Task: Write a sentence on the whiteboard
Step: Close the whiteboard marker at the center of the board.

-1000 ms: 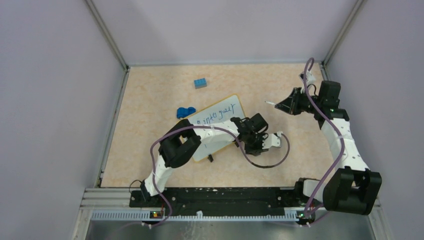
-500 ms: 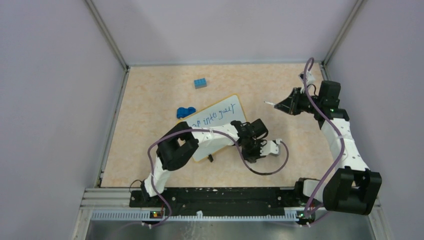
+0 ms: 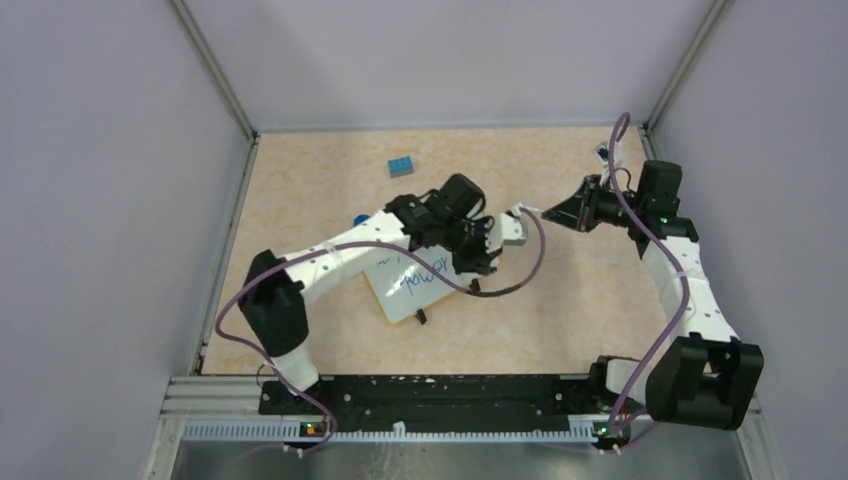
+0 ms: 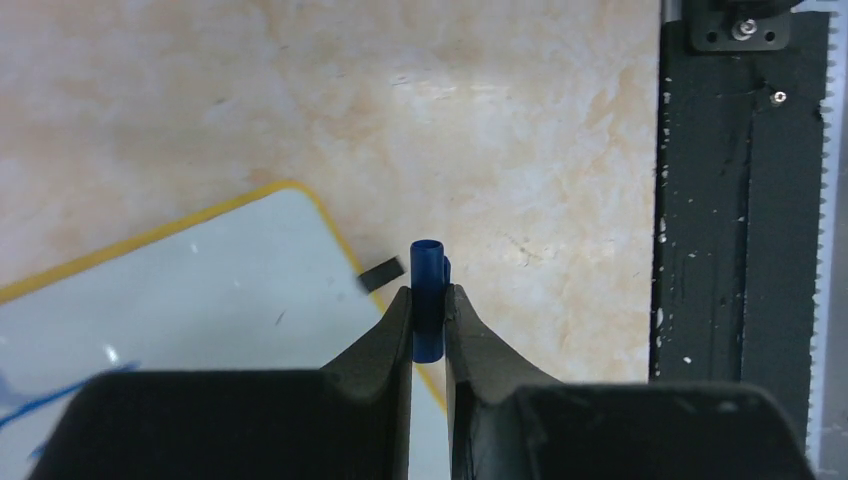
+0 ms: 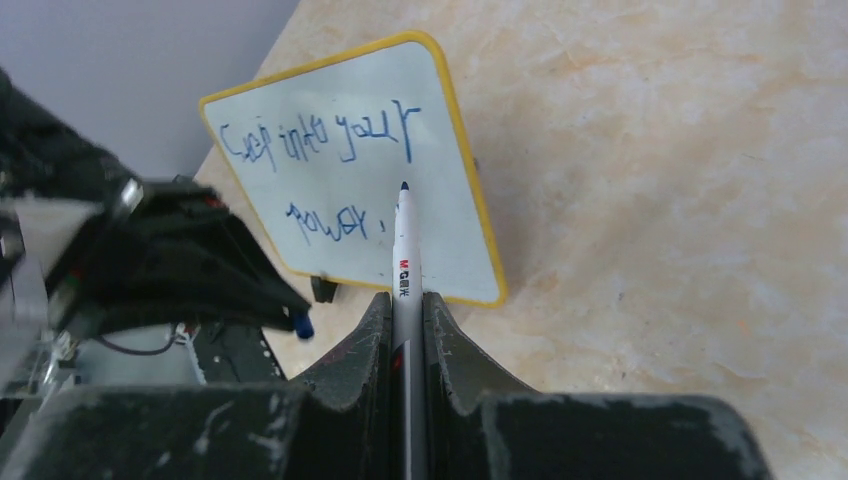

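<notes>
L hand (image 4: 428, 312) clamped on blue cap (image 4: 428, 262) over board (image 4: 200, 290) corner. R hand (image 5: 405, 310) grips pen (image 5: 404, 235), apart from board; sentence (image 5: 320, 135) in two lines.

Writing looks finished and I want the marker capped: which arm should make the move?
Left, probably. The left gripper grips the blue cap and is still well away from the tip of the marker, which the right gripper clamps, clear of the whiteboard.

Soft, even light from above, bright throughout, with faint shadows. A pale glare patch marks the desk (image 4: 440, 95) upper centre; the near jaws look blurred.
</notes>
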`<action>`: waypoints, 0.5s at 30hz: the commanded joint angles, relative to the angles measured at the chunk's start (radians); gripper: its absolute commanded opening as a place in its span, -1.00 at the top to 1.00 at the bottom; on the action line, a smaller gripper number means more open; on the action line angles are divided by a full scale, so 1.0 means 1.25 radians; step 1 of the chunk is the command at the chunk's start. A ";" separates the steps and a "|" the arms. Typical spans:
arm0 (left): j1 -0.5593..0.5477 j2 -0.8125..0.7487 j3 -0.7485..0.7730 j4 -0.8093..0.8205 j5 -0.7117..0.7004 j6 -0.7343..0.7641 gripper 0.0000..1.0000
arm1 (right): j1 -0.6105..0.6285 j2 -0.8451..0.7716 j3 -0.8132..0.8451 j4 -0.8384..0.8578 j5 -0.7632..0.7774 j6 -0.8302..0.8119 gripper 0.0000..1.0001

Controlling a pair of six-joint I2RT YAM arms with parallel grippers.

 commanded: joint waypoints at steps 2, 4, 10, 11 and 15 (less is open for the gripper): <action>0.086 -0.137 -0.047 -0.023 -0.040 0.042 1.00 | -0.008 -0.019 -0.012 0.035 -0.162 -0.007 1.00; 0.088 -0.185 -0.073 -0.011 -0.093 0.071 1.00 | 0.001 -0.015 -0.015 0.018 -0.196 -0.017 1.00; 0.097 -0.274 -0.113 -0.031 -0.170 0.157 1.00 | 0.092 0.006 0.006 -0.124 -0.241 -0.142 1.00; 0.096 -0.283 -0.118 -0.036 -0.174 0.163 1.00 | 0.108 0.005 0.003 -0.123 -0.244 -0.141 1.00; 0.097 -0.309 -0.136 -0.059 -0.134 0.178 1.00 | 0.169 0.007 0.002 -0.109 -0.239 -0.121 1.00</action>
